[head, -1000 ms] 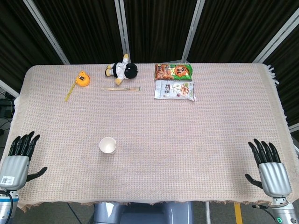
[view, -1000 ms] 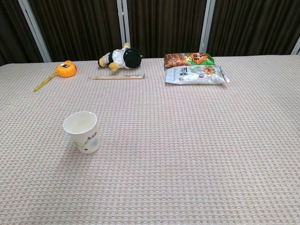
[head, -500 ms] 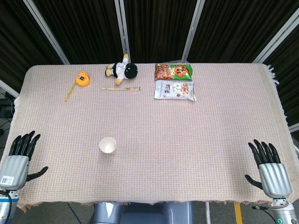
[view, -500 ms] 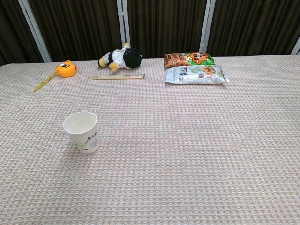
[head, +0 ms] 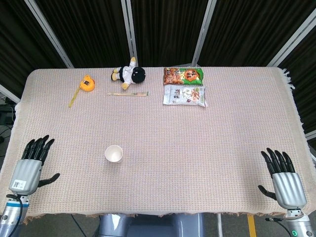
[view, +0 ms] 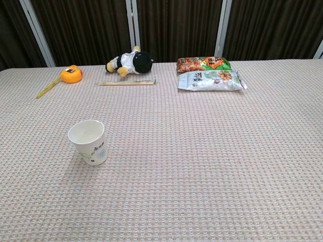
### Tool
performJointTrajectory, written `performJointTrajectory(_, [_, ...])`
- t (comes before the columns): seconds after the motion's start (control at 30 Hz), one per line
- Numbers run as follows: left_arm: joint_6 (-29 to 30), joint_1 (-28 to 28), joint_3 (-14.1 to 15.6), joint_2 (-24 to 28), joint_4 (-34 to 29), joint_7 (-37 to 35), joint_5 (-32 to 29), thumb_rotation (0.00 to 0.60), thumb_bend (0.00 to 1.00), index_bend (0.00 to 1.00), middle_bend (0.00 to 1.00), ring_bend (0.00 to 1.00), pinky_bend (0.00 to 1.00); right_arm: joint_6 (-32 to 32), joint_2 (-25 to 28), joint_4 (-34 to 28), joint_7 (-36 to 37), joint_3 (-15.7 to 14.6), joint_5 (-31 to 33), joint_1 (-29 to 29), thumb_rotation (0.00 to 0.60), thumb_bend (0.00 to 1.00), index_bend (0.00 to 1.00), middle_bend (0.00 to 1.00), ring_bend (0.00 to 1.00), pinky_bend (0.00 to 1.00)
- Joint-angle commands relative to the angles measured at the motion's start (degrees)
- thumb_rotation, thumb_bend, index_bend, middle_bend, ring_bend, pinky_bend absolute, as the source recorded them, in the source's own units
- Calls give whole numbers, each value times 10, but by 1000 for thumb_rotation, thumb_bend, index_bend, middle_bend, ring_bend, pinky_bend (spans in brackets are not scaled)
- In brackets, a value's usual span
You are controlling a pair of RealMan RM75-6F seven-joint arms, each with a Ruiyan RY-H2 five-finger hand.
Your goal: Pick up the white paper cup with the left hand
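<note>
Here the left hand (head: 30,167) and right hand (head: 285,181) hover flat above the table with fingers spread, holding nothing, nearer than the upright white paper cup (head: 114,154). Beyond the cup lie chopsticks (head: 128,94) and a plush toy (head: 129,73).

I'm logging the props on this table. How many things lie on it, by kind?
Paper cup: 1
Snack packets: 2
Plush toy: 1
Tape measure: 1
Chopsticks: 1 pair
Total: 6
</note>
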Motion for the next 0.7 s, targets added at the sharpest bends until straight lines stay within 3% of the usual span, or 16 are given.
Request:
performJointTrajectory(0.03, [-64, -45, -26, -8, -47, 53, -27, 600, 15, 0, 0, 0, 0, 6, 5, -8, 9, -1, -6, -1, 600, 13, 0, 0, 0, 0])
performJointTrajectory(0.33, [-163, -124, -76, -55, -118, 208, -167, 600, 65, 76, 0, 0, 0, 0, 10, -10, 13, -3, -4, 0, 600, 14, 0, 0, 0, 0])
performJointTrajectory(0.53, [-173, -171, -97, -100, -127, 313, -269, 600, 66, 105, 0, 0, 0, -2, 15, -10, 23, -2, -3, 1, 600, 13, 0, 0, 0, 0])
performJointTrajectory(0.7, [-170, -196, -104, -128, -117, 349, -308, 600, 72, 167, 0, 0, 0, -2, 16, -11, 26, -3, -4, 1, 600, 13, 0, 0, 0, 0])
